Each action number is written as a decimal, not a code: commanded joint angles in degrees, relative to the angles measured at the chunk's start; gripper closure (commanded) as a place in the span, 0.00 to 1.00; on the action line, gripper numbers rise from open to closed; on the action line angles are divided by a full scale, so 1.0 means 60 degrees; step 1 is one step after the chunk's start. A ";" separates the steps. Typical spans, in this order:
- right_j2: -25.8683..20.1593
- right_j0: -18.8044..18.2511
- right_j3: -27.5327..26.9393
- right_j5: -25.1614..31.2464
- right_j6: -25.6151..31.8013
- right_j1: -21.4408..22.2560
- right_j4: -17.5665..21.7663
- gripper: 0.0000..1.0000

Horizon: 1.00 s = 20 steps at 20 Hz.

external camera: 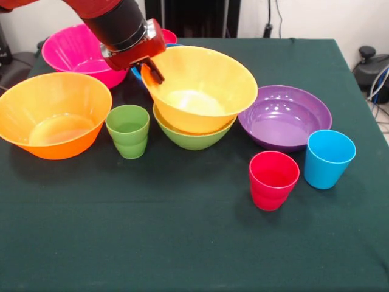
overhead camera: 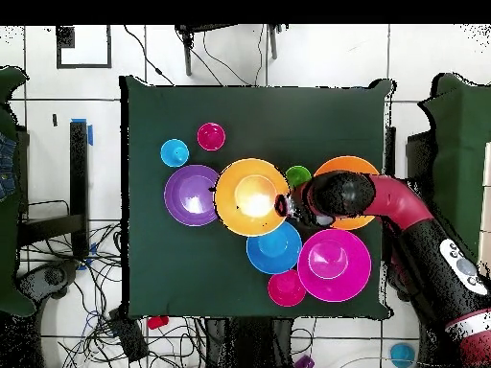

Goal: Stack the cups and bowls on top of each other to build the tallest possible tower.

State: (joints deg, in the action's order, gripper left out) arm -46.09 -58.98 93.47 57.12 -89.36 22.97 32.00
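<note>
The bench fills the foreground, its dark green cloth carrying everything, with the red cup closest to the front edge and well away from the tool. The tool has its dark fingers pinching the near-side rim of the orange bowl, one finger inside the wall and one outside, so the bowl hangs tilted while its base sits in the green bowl beneath; this pair is the tower so far, and I judge the rim grip is there to seat the bowl squarely. Just beside the tool on the arm's side sits the second orange bowl, with the pink bowl behind it. The purple bowl lies beyond the tower, away from the tool. The blue bowl and small red bowl wait nearer the robot's base. The green cup stands just below the tool; the light blue cup stands beside the red one.
</note>
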 commanded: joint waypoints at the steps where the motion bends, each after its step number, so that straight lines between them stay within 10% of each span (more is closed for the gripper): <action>1: -0.0533 0.0080 0.0105 0.0380 0.3098 -0.0559 0.0291 1.00; 5: -0.0775 -0.0027 0.0104 0.0066 0.3167 -0.0779 0.0362 1.00; 6: -0.0931 -0.0122 0.0115 0.0042 0.3257 -0.0909 0.0389 0.00; 20: -0.1053 0.0042 -0.0590 0.0353 0.3275 -0.0838 0.0604 0.00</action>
State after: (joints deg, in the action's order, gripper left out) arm -51.30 -60.79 93.44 57.13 -88.26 19.01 32.02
